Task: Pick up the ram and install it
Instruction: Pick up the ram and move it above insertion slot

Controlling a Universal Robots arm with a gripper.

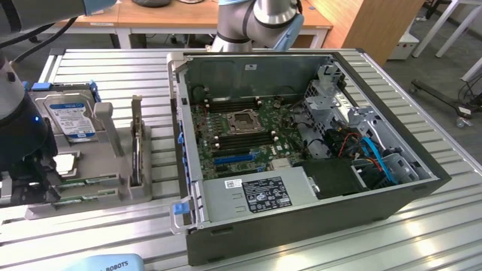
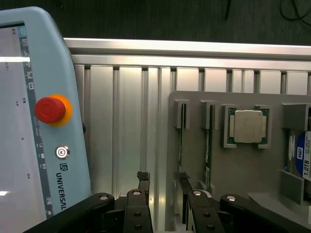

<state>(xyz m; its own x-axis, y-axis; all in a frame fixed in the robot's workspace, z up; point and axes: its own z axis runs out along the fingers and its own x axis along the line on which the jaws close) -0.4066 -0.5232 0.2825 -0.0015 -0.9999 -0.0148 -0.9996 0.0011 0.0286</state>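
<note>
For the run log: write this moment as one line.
gripper: open, holding nothing | position: over tray edge, nearest the ram | ram: in tray slot, not installed | computer case: open

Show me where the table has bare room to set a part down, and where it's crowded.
Free: table slats beyond the grey holder, beside the PC case; the near strip before the holder; the slats between the teach pendant and the holder, by the holder's edge where the gripper hangs. Crowded: the holder, packed with hard drive, CPU and ram.
</note>
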